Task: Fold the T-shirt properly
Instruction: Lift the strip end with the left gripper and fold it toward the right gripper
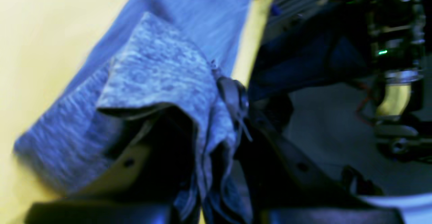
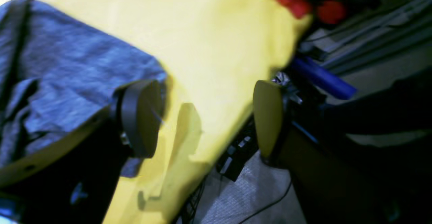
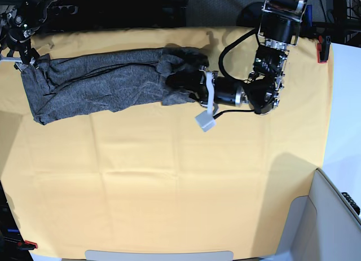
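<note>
- Currently the T-shirt [image 3: 107, 83] lies as a long, narrow band across the far part of the yellow-orange surface [image 3: 169, 182], already gathered lengthwise, one end at each arm.
- Left gripper [image 3: 194, 86] is raised at the bunched end of the band nearest the middle of the surface. The left wrist view shows grey knit fabric [image 1: 162, 78] draped over and down between its jaws; jaws look pressed together on a fold of the T-shirt. Picture is motion-blurred, so the exact bite is hard to read.
- Judgement: this hold is there to lift that end and carry it over the rest of the band for a crosswise fold.
- Right gripper [image 2: 206, 119] hangs at the far corner of the surface, just beside the other end of the T-shirt. Jaws spread wide, nothing between them; only bare yellow cloth shows in the gap. One finger pad [image 2: 141, 116] shows over the fabric's edge; touching or not, cannot tell.
- Judgement: the open right jaws are moving away from that end.
- White camera mount is fixed to the left gripper, near the shirt; possible snag.
- Red clamp [image 3: 322, 49] grips the cloth edge, well apart from the work.
</note>
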You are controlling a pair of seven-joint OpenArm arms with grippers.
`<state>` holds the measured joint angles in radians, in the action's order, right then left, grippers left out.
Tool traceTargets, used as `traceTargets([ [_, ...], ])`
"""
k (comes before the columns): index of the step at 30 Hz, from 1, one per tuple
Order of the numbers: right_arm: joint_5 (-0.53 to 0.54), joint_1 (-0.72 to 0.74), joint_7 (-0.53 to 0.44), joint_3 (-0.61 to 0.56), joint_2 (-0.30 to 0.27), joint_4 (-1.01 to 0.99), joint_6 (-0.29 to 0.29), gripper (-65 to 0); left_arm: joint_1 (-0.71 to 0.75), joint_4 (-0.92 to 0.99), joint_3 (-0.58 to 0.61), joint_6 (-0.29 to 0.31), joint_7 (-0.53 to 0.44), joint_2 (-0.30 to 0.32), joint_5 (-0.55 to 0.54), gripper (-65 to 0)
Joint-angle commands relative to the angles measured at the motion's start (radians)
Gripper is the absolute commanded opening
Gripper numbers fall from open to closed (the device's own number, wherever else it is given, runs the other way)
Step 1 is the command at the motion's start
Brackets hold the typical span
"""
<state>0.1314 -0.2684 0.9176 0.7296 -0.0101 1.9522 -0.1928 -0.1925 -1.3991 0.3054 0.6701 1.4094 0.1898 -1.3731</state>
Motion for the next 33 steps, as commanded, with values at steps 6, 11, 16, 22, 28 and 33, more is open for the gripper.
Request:
traceTargets([
  [6, -0.006, 0.004, -0.021, 0.052, -0.009, 0.017, 0.002, -22.6, -0.068, -0.009, 0.027, -0.066, -0.013, -0.1, 0.002, -64.8],
  [11, -0.006, 0.004, -0.021, 0.058, -0.009, 0.017, 0.002, -22.6, -0.081, -0.009, 0.025, -0.079, -0.013, -0.158, 0.06, -64.8],
  [16, -0.006, 0.004, -0.021, 0.057, -0.004, 0.017, 0.002, -22.6, -0.084, -0.009, 0.027, -0.079, -0.013, -0.158, 0.103, -64.8],
  [22, -0.003, 0.004, -0.021, 0.052, -0.001, 0.016, 0.002, -22.6, -0.084, -0.009, 0.027, -0.079, -0.013, -0.152, 0.177, -64.7],
  [28, -0.002, 0.004, -0.021, 0.049, 0.002, 0.016, 0.002, -22.6, -0.084, -0.009, 0.027, -0.079, -0.013, -0.16, 0.169, -55.8],
  [33, -0.002, 0.004, -0.019, 0.049, 0.002, 0.016, 0.002, -22.6, -0.083, -0.009, 0.027, -0.079, -0.013, -0.198, 0.171, -34.0],
])
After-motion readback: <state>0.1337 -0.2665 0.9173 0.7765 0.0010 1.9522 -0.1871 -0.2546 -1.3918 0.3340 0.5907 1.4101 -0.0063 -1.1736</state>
